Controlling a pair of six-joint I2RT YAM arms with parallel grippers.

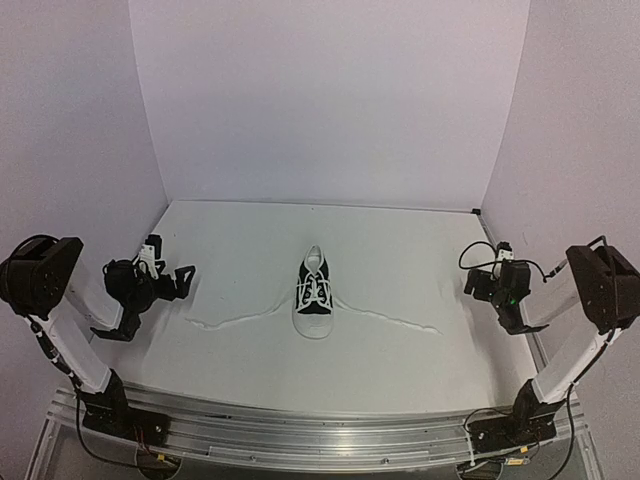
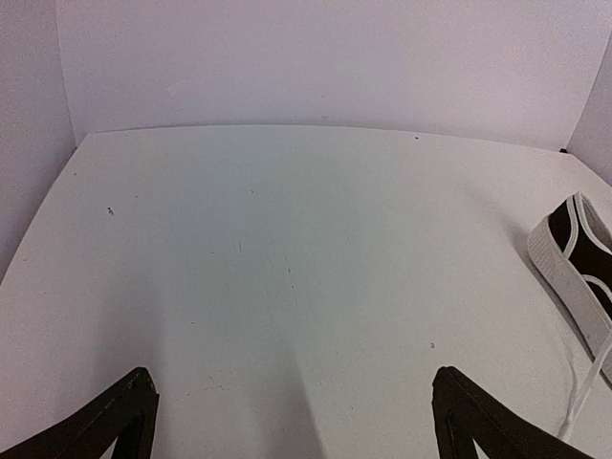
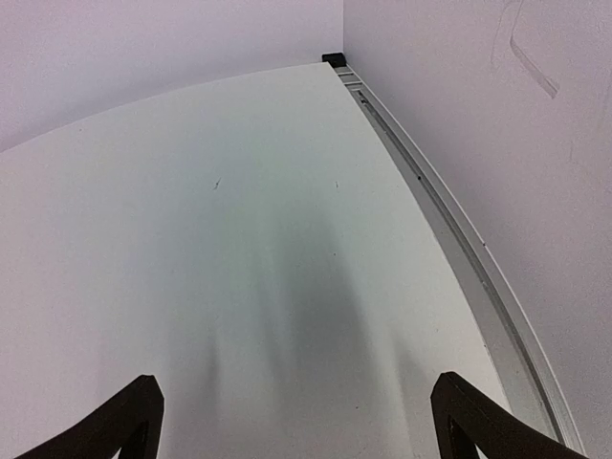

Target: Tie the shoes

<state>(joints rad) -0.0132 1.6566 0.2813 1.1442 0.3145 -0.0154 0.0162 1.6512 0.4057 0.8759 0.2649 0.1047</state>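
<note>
The small black canvas sneaker [image 1: 314, 295] with white toe cap and sole lies in the middle of the table, toe toward the near edge. Its white laces are untied. One lace [image 1: 235, 318] trails left on the table and the other [image 1: 395, 320] trails right. My left gripper [image 1: 155, 300] is open and empty, hovering left of the left lace's end. In the left wrist view [image 2: 294, 375] the shoe [image 2: 579, 253] shows at the right edge with a bit of lace [image 2: 585, 397]. My right gripper [image 1: 492, 300] is open and empty, right of the right lace's end. The right wrist view [image 3: 296, 379] shows only bare table.
White walls close the table at the back and both sides. A metal rail [image 3: 459, 258] runs along the table's right edge. A metal frame [image 1: 300, 435] carrying the arm bases lies along the near edge.
</note>
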